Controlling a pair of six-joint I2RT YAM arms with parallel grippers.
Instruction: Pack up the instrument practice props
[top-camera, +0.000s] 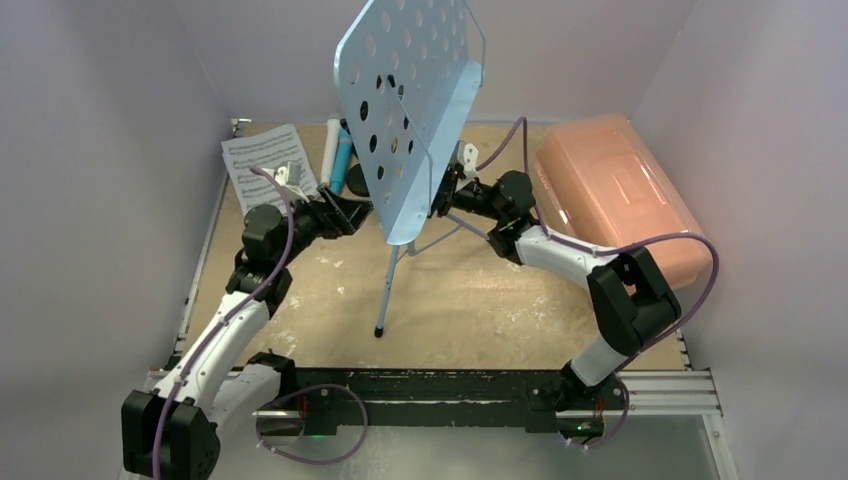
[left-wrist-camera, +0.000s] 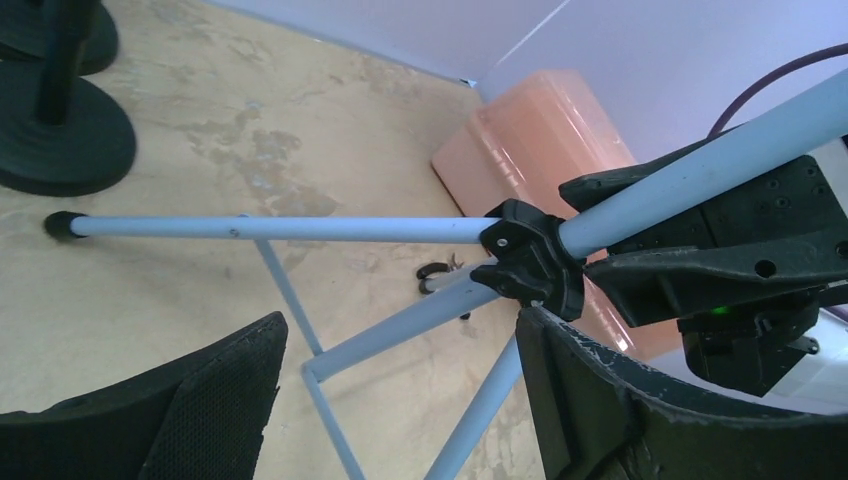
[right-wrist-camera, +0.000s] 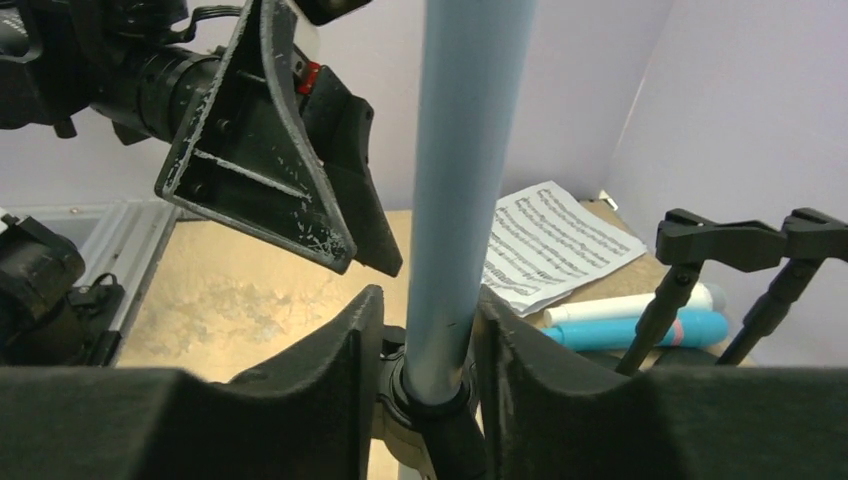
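Note:
The light-blue perforated music rack (top-camera: 410, 100) stands upright on its tripod at the table's middle. My right gripper (top-camera: 442, 196) is partly open around its pole (right-wrist-camera: 465, 180) just above the black leg hub (left-wrist-camera: 530, 255). My left gripper (top-camera: 350, 213) is open at the pole's left side, and its jaws (left-wrist-camera: 400, 420) straddle the tripod legs without touching them. The white microphone (top-camera: 330, 150) and blue microphone (top-camera: 343, 160) lie at the back left beside the sheet-music pages (top-camera: 265, 160). Two black mic holders (right-wrist-camera: 690, 260) stand near them.
The pink translucent box (top-camera: 615, 200) lies closed at the back right. Small black-handled pliers (left-wrist-camera: 440, 272) lie on the table behind the tripod legs. One tripod foot (top-camera: 380, 330) reaches toward the near edge. Walls close in the left, back and right sides.

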